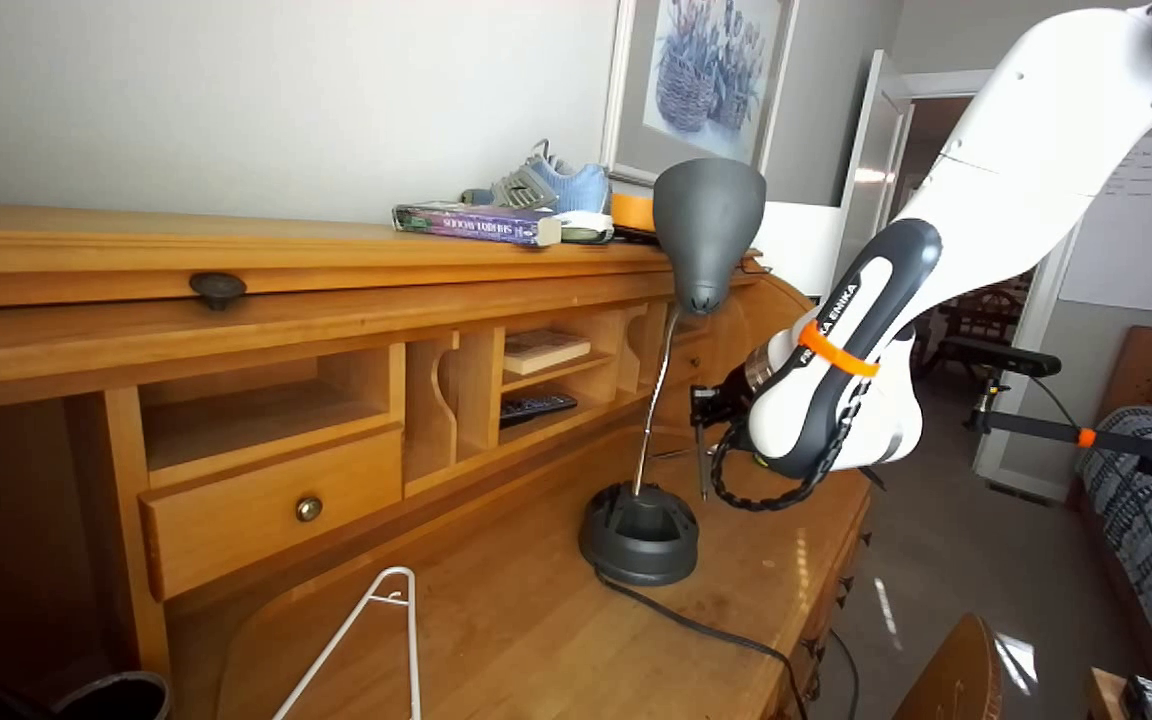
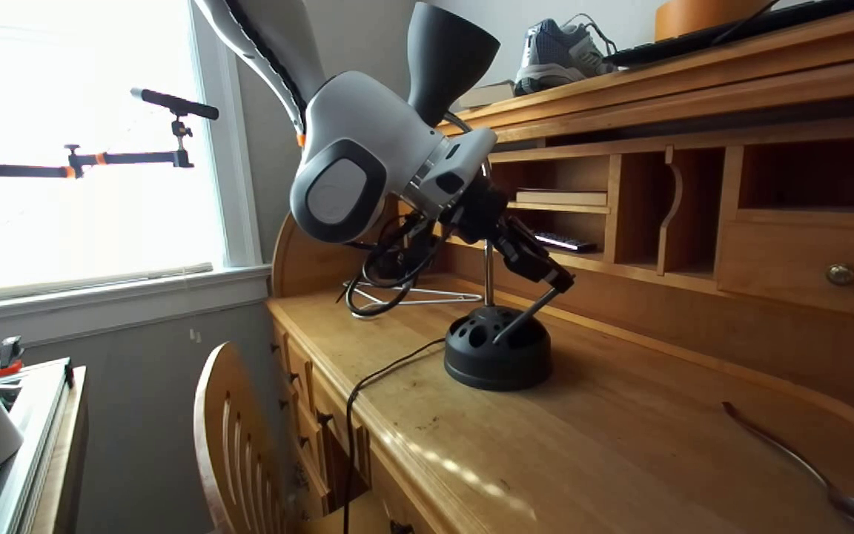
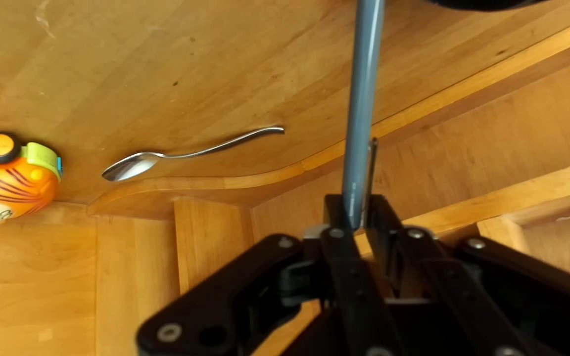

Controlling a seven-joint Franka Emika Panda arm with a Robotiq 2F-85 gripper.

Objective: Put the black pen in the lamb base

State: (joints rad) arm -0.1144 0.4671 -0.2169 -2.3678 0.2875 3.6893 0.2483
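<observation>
Grey, slim and straight, the pen [image 3: 362, 109] gleams.

pen [image 3: 362, 106] is blue-grey | gripper [image 3: 358, 215] is black | lamp base [image 2: 497, 363] is black | lamp shade [image 1: 708, 222] is dark grey | desk [image 2: 583, 445] is honey-brown | spoon [image 3: 139, 163] is silver | toy [image 3: 18, 183] is orange, dark-striped | arm [image 1: 1026, 150] is white | bedspread [image 1: 1151, 480] is blue-and-white patterned

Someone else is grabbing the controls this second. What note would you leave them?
Gripper: closed on the pen.
Pen: held at a slant, tip close to the lamp base but outside it.
Lamp base: standing on the desk.
Done: pen picked up.
Left: probably line the tip up over the base, lower it in, then release.
</observation>
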